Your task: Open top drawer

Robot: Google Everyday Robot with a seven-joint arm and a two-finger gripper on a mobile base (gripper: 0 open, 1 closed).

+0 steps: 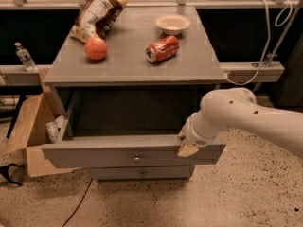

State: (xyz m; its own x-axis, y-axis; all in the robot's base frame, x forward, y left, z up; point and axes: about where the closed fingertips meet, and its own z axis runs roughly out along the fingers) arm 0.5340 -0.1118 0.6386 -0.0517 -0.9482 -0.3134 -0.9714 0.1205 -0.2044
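We record a thick white arm (251, 117), smooth and rounded, its shell dotted with small dark holes. A ribbed white collar (199, 129) meets the pale tan tool (186, 144), sited at the front edge of the top drawer (94, 155).

- Tool (186, 144) sits on the front rim of the pulled-out top drawer (94, 156), toward 3 o'clock.
- Drawer's box lies open from above.
- Cardboard box (26, 123) crowds 9 o'clock.

You're in a lab-like test space, speckled floor (246, 193), cardboard box (28, 126), loose white cable (269, 37), metal rail (253, 71), gripper (187, 148) at the top drawer (94, 155) front's upper edge.
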